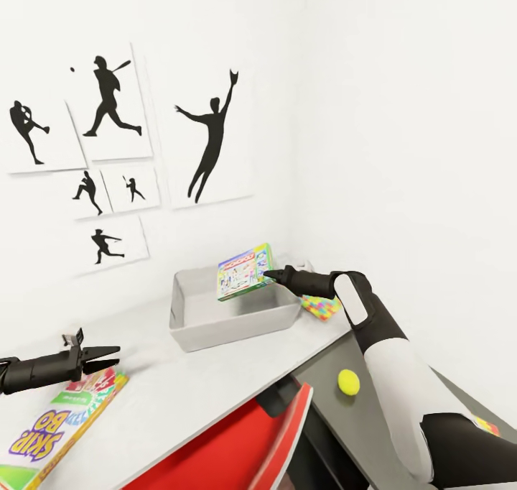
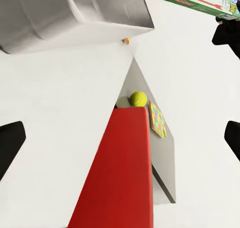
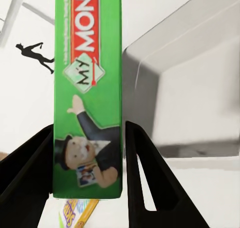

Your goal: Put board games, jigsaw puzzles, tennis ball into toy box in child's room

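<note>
Just below the left gripper (image 1: 108, 357), whose fingers stand apart and empty, lies the Skip-Bo box (image 1: 61, 422), waiting. The toy box (image 1: 190, 321) looks empty. Above it, the right gripper (image 1: 271, 274) clamps the Monopoly box (image 1: 244, 271); beneath that arm, a jigsaw puzzle (image 1: 321, 306) and the tennis ball (image 1: 349, 382) remain.

A green Monopoly board game (image 1: 245, 271) hangs tilted above the light-grey toy box (image 1: 231, 319), which stands on the light-grey table (image 1: 165, 389) by the far wall. A Skip-Bo board game (image 1: 61, 427) lies flat at the near left. A jigsaw puzzle (image 1: 321, 306) lies just right of the box; the tennis ball (image 1: 349, 382) rests on the lower dark-grey section.
</note>
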Available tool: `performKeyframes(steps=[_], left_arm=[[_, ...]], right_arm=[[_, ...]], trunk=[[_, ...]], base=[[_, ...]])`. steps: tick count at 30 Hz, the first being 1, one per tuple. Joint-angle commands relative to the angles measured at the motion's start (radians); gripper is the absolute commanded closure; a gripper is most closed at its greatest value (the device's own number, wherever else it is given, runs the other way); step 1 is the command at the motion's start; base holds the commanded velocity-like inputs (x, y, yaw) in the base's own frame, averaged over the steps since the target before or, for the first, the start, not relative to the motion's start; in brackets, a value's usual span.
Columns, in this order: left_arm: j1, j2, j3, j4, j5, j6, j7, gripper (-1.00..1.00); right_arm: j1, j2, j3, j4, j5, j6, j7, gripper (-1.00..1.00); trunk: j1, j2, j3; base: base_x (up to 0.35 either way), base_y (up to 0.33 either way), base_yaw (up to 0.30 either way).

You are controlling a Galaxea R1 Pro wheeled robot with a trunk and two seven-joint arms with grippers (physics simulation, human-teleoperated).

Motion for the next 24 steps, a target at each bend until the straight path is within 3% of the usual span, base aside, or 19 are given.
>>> performKeyframes(steps=[1,24], left_arm=[[-0.001,0.000,0.000,0.000,0.001,0.011,-0.004,-1.00],[-0.001,0.000,0.000,0.000,0.000,0.011,-0.004,-1.00]], right_arm=[[-0.001,0.000,-0.001,0.000,0.002,0.003,0.005,1.00],[-0.001,-0.002,-0.002,0.000,0.002,0.002,0.011,1.00]], trunk=[[0.000,-0.001,-0.001],[0.000,-0.001,-0.001]], base=[[0.102,0.053,0.012],[0.092,0.047,0.001]])
